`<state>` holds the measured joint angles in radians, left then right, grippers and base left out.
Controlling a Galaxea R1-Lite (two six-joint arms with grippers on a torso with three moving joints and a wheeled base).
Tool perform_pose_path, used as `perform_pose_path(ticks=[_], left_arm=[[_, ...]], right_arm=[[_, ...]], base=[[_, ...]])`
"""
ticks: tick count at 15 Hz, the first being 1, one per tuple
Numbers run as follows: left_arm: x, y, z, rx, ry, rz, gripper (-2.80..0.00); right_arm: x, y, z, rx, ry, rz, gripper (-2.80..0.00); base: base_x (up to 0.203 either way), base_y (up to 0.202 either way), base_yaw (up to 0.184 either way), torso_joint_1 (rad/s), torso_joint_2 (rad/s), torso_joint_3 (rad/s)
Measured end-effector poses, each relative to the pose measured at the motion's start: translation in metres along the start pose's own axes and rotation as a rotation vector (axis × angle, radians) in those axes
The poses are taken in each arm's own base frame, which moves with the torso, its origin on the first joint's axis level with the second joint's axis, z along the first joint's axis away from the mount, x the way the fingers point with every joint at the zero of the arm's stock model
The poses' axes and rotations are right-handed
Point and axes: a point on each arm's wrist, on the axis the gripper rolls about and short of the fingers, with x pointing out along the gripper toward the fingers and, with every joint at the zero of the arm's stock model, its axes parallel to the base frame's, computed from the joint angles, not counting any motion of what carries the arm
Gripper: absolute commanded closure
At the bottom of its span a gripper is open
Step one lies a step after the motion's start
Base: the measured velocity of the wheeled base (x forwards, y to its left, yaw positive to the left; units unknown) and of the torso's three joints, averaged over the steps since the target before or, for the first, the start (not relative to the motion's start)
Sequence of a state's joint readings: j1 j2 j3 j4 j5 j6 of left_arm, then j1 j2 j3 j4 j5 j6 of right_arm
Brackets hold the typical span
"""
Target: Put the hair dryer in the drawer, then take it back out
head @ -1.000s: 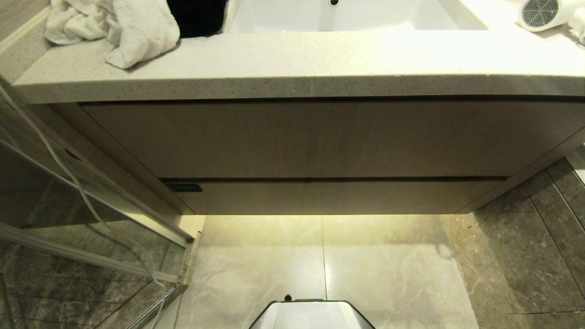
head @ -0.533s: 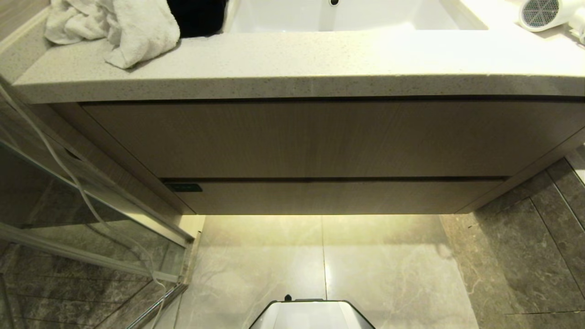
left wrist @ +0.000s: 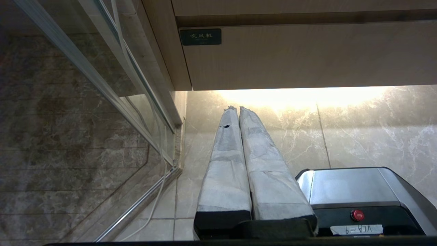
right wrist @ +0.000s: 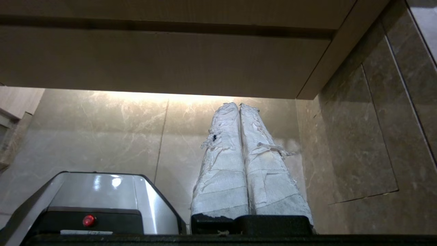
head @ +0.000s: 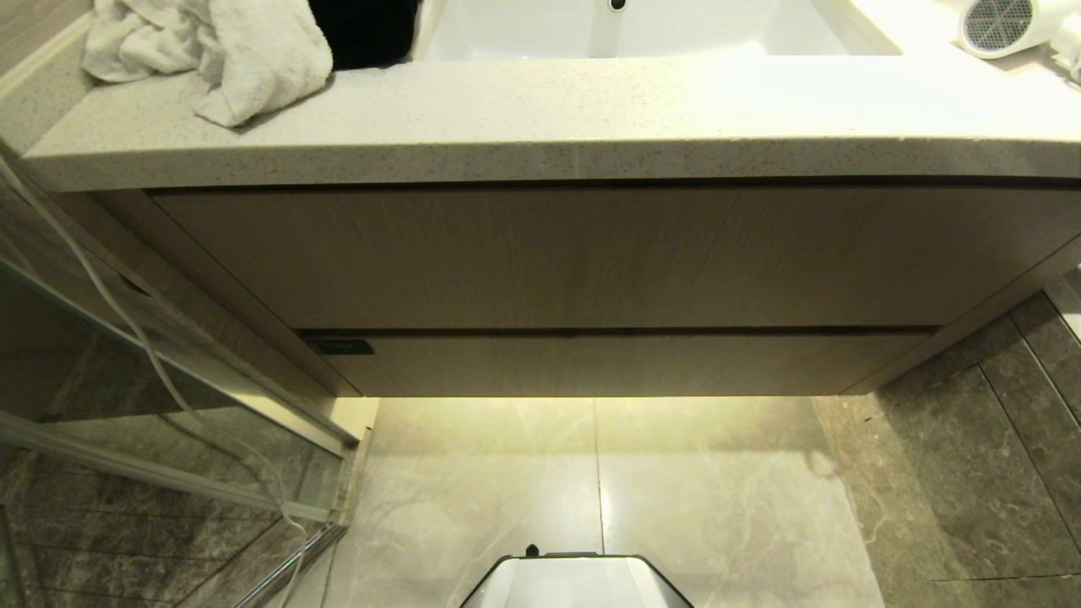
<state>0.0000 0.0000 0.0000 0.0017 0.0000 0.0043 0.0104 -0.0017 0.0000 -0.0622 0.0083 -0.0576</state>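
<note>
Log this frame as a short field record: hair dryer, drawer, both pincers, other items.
hair dryer: lying on the countertop, far right, grille toward the camera
drawer: shut, black label at its left end
left pincer: shut, empty, low above the floor
right pincer: shut, empty, low above the floor
other: white towel on the counter's left; sink

counter point(head: 540, 118): speckled stone, matt
drawer point(head: 625, 365): light wood grain, matt
towel point(head: 253, 59): white, nubbly cloth
dryer point(head: 1009, 25): white glossy plastic, grey mesh grille
floor point(head: 718, 498): polished marble-look tile
left fingers point(left wrist: 225, 160): wrapped in rough white tape
right fingers point(right wrist: 225, 164): frayed white tape
base point(head: 574, 583): glossy shell
</note>
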Motion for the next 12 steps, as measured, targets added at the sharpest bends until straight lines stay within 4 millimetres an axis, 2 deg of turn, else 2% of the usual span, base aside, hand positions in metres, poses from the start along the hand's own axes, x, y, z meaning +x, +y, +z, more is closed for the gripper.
perform_pose_path(ticks=[12], left_arm=[[0.0000,0.0000,0.0000,0.000,0.000,0.000,0.00]], right_arm=[[-0.0002,0.0002,-0.0055,0.090,0.052,-0.007,0.00]], base=[[0.000,0.000,0.000,0.000,0.00,0.000]])
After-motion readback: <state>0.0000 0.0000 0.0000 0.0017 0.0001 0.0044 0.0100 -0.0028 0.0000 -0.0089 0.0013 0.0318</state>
